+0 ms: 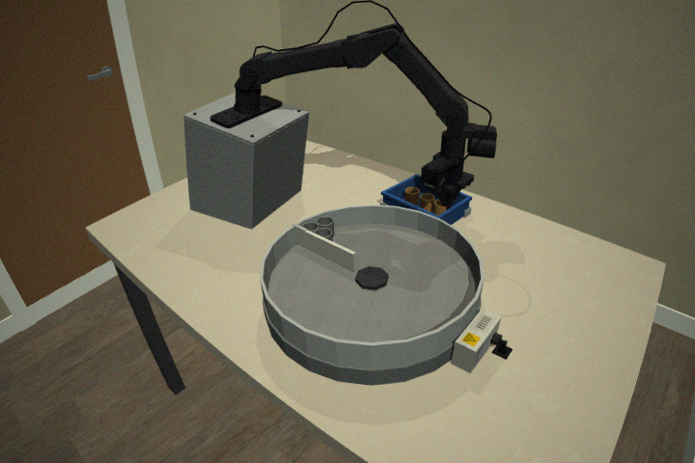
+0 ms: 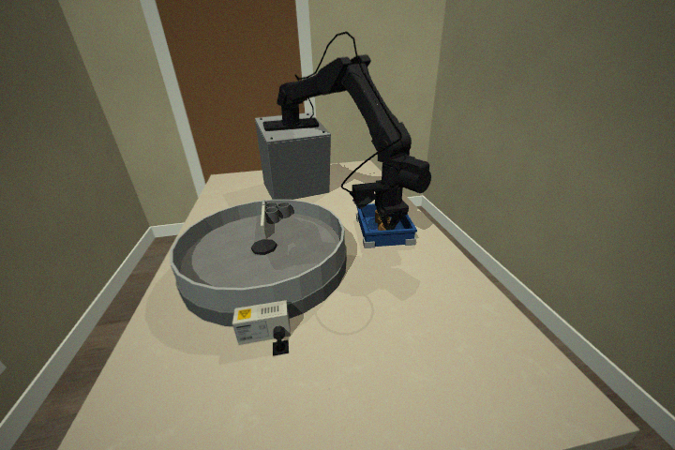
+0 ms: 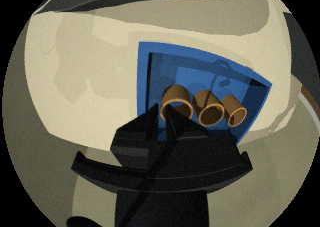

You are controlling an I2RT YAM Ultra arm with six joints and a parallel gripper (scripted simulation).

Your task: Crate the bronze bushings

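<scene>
My gripper (image 1: 448, 203) (image 2: 387, 225) (image 3: 162, 107) points down into the blue crate (image 1: 459, 211) (image 2: 388, 239) (image 3: 143, 77). Its fingers are slightly open, with the near wall of a bronze bushing (image 1: 439, 206) (image 3: 177, 91) between the tips and one tip inside its mouth. Two more bronze bushings stand beside it in a row: the middle one (image 1: 427, 197) (image 3: 202, 99) and the end one (image 1: 411, 192) (image 3: 231, 106). Three steel bushings (image 1: 324, 224) (image 2: 283, 210) cluster on the grey turntable (image 1: 316, 316) (image 2: 211, 265) behind its divider. No bronze shows on the turntable. The fingertips partly hide the nearest bushing.
The pale divider (image 1: 332, 252) (image 2: 262, 213) runs from the turntable's rim toward its dark hub (image 1: 371, 278) (image 2: 263, 247). A control box (image 1: 477, 340) (image 2: 262, 322) stands at the turntable's side. The arm's grey pedestal (image 1: 222, 169) (image 2: 295, 164) stands at the back. The crate is close to the turntable's rim.
</scene>
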